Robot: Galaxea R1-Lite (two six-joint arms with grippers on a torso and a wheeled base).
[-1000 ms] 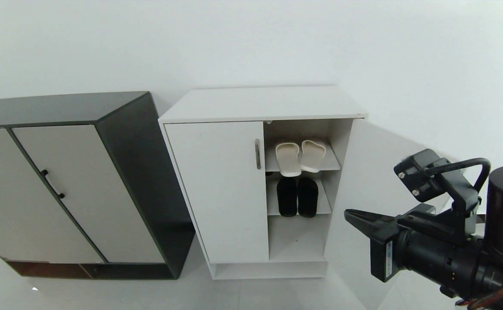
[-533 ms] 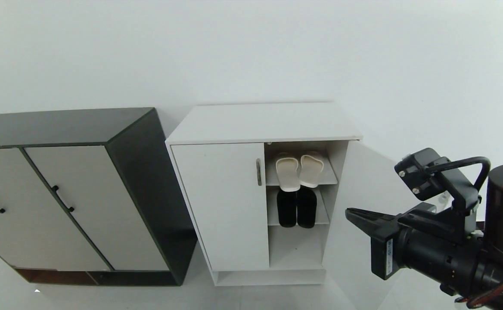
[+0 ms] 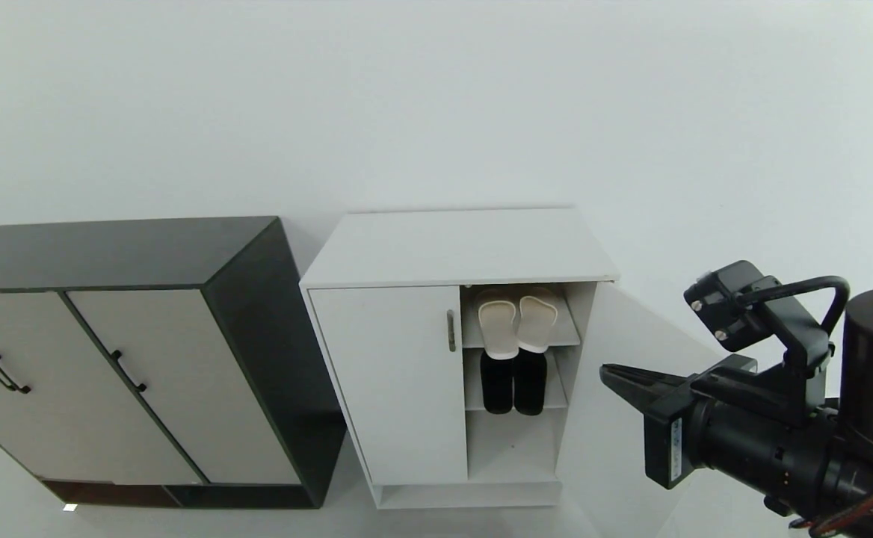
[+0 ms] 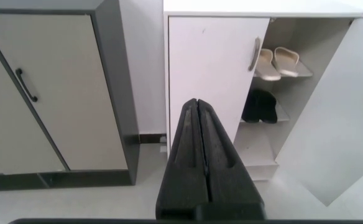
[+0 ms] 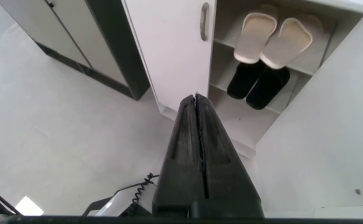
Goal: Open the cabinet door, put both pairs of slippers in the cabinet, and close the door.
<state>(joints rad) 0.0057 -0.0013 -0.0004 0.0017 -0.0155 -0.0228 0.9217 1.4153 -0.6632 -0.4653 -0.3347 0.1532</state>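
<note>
Head view: the white cabinet [image 3: 451, 246] stood against the wall, just beside a dark cabinet [image 3: 108, 254] on its left. Its left door [image 3: 392, 381] was closed, with the handle [image 3: 451, 330] at the inner edge. Its right door [image 3: 616, 329] was swung wide open towards the robot's right.

Both pairs were inside the open half. We saw the white slippers [image 3: 515, 321] side by side on the top shelf, their near ends at the shelf's front edge. The black slippers [image 3: 513, 381] lay side by side on the shelf directly below. The right wrist view confirmed the order: white slippers [image 5: 275, 40] above, black slippers [image 5: 256, 81] beneath.

The right gripper [image 3: 605, 371] hung in front of the open door, well apart from the cabinet. It pointed towards the cabinet's open side. In its own wrist view the right gripper [image 5: 196, 98] had its fingers pressed together, and we saw nothing between them.

The left gripper [image 4: 197, 102] was likewise closed tight on nothing. It pointed at the closed left door [image 4: 209, 68] from well back. In that view we noted the open right door [image 4: 330, 124] standing out beside the shelves.
</note>
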